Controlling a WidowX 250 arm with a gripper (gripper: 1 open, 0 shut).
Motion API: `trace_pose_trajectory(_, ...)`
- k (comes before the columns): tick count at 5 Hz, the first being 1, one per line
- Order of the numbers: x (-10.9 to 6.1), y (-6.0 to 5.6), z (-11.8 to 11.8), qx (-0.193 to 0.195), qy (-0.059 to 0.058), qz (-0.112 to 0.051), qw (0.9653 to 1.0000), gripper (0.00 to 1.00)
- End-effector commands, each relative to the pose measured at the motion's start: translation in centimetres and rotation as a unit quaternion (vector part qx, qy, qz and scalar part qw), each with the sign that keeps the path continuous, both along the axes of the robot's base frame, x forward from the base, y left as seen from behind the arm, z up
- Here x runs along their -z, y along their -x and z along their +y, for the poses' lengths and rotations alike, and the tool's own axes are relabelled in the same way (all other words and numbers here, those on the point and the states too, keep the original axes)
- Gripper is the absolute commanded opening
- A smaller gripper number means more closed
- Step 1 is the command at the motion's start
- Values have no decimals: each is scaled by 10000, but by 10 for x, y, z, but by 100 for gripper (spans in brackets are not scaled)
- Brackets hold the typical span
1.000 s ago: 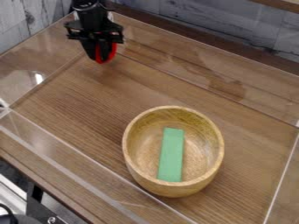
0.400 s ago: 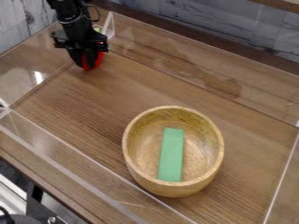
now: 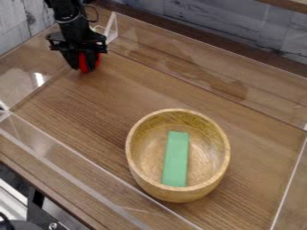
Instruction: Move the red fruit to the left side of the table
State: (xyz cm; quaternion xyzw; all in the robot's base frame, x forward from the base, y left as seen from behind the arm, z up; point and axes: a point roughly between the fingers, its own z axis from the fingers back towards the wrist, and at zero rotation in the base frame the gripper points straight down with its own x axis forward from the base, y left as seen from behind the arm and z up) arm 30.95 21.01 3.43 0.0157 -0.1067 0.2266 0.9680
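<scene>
Brown wood-grain tabletop (image 3: 114, 135) fills most of the view, bounded at the far left by a low clear wall (image 3: 27, 79). At the near right, a wooden bowl (image 3: 142, 171) is seen standing on the surface, and a flat green stick (image 3: 177, 157) is held inside it, lying along the bowl's length; neither appears to be called for by the task.

At the far left, close to the clear wall, the dark gripper (image 3: 84, 57) is reached down to the tabletop. Its fingers are seen low around the red fruit (image 3: 84, 63), of which only a small patch of red is left uncovered between and below them. How wide the claw is opened cannot be told at this size, nor can it be told whether the fruit is gripped or merely surrounded by the fingers.

The fruit is placed on the left side of the table, well apart from the bowl, and seems to be resting on the wood or very near it. By that reading, the carrying part of the task may be judged done, and the whole nearly complete. What is left, it would seem, is for the fruit to be let go fully and for the arm to be lifted clear without the fruit being dragged or tipped by a finger.
</scene>
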Motion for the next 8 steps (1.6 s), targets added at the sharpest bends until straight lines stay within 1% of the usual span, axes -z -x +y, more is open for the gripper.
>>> trace_pose_trajectory(1, -27, -7, 10, -228, -201, -292, 9991, 0)
trace_pose_trajectory(2, -39, -6, 9, -523, -167, -286, 9981, 0)
trace_pose_trajectory(3, -47, -4, 8, -867, -106, -238, 9959, 100)
trace_pose_trajectory(4, -58, -4, 5, -1012, -54, -218, 9946, 0)
trace_pose_trajectory(5, -62, -15, 3, -431, -24, -193, 9989, 0)
trace_pose_trajectory(6, -56, -25, 2, -6, -67, -162, 9998, 0)
trace_pose_trajectory(7, -39, -27, 2, 38, -103, -115, 9999, 0)
trace_pose_trajectory(8, -26, -27, -1, 52, -113, -60, 9999, 0)
